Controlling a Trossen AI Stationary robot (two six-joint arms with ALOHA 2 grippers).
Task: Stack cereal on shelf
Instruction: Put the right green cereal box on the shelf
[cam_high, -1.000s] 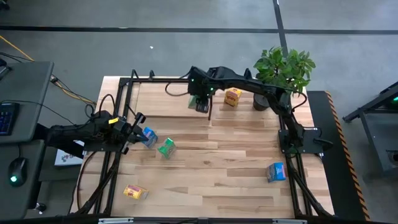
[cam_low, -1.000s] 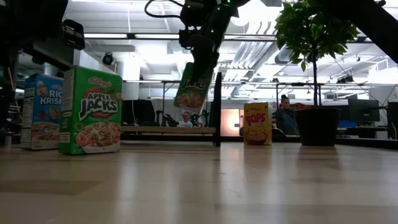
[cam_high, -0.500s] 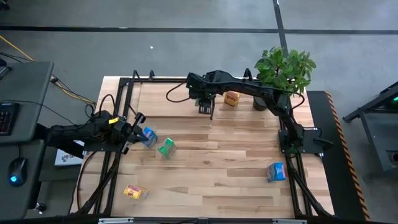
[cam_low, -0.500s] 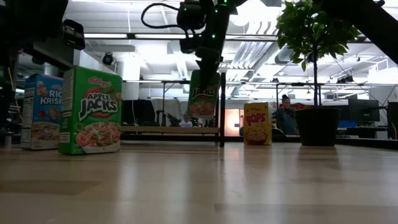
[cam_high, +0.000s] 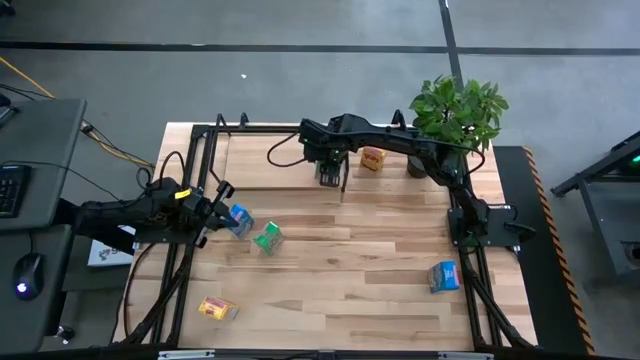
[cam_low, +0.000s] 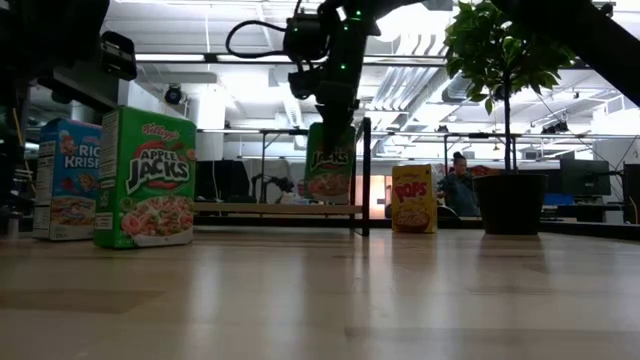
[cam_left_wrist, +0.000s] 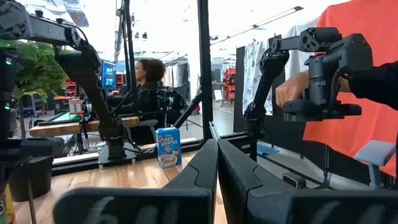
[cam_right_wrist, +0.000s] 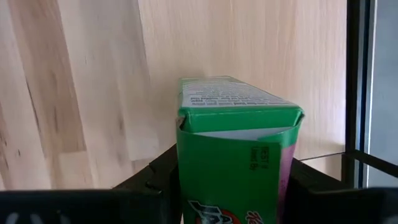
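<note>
Striped wood tabletop (cam_high: 340, 290) fills the high view, where the right gripper (cam_high: 328, 170) hides its load at the shelf (cam_high: 270, 160) beside the black divider (cam_high: 342, 180). Only the low and right wrist views show that load: a green cereal box (cam_low: 329, 162), upright, clamped between the fingers (cam_right_wrist: 311, 180) just above the board. The left gripper (cam_left_wrist: 217, 165) sits closed and empty near the blue box (cam_high: 240, 217).
</note>
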